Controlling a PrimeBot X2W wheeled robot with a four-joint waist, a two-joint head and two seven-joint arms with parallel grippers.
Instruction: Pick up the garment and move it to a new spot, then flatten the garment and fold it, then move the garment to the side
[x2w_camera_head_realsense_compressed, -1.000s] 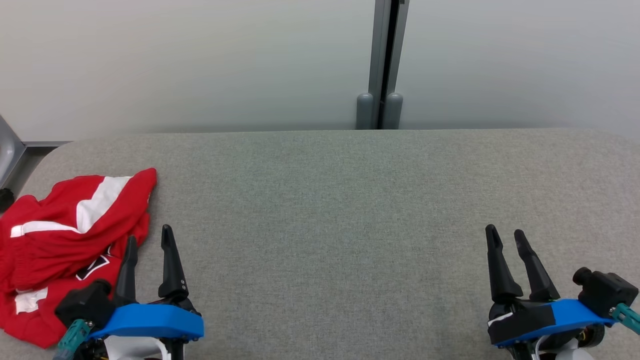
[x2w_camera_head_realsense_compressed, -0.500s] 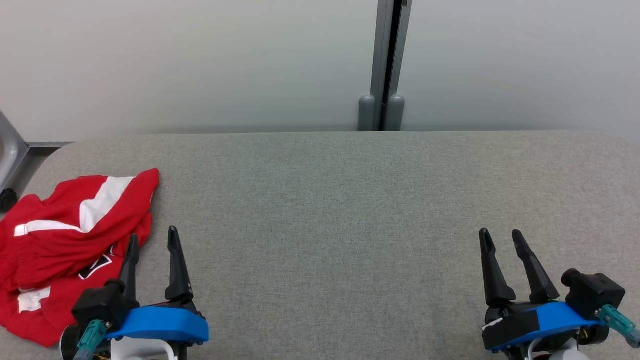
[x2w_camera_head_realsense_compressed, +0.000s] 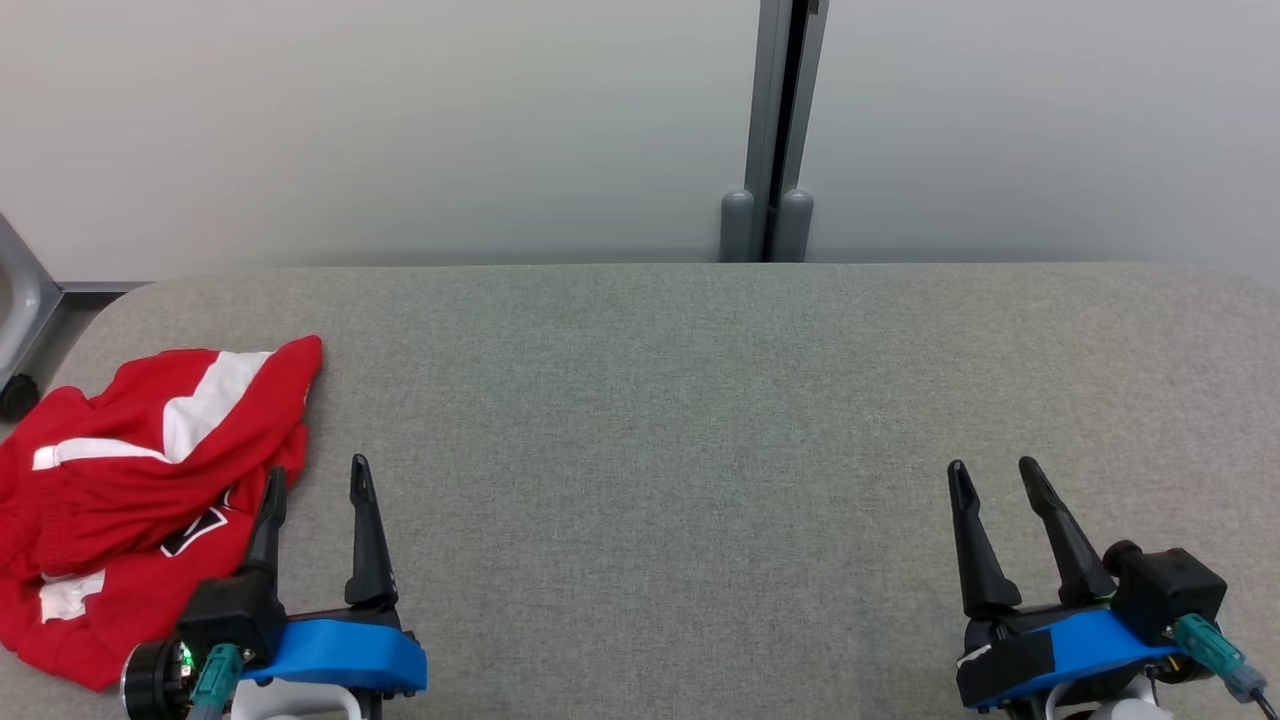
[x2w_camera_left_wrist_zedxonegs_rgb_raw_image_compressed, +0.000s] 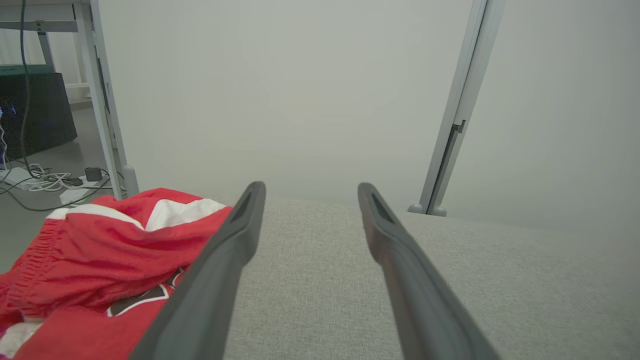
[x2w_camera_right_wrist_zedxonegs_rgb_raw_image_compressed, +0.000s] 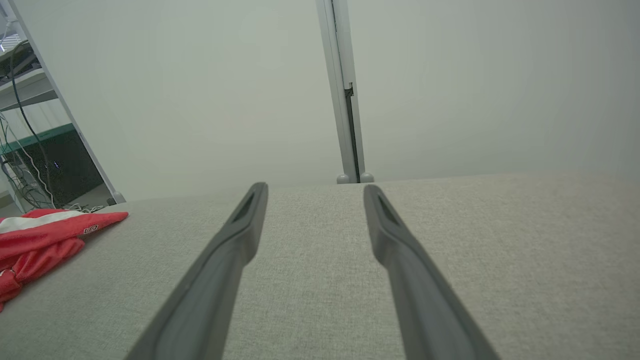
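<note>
Both hands have slipped a little lower in my head view over the last second, the right one edging inward. Left hand (x2w_camera_head_realsense_compressed: 318, 466) and right hand (x2w_camera_head_realsense_compressed: 992, 464) hover over the near side of the grey desk (x2w_camera_head_realsense_compressed: 660, 400), fingers spread apart, gripping nothing. The red-and-white garment (x2w_camera_head_realsense_compressed: 150, 470) lies crumpled at the desk's left end, close to its rounded left edge. My left hand's outer finger overlaps the cloth's right fringe; I cannot tell whether it touches. A broad stretch of desk separates the two hands and runs to the far edge, where a grey post (x2w_camera_head_realsense_compressed: 775, 130) splits the pale wall (x2w_camera_head_realsense_compressed: 400, 130).
</note>
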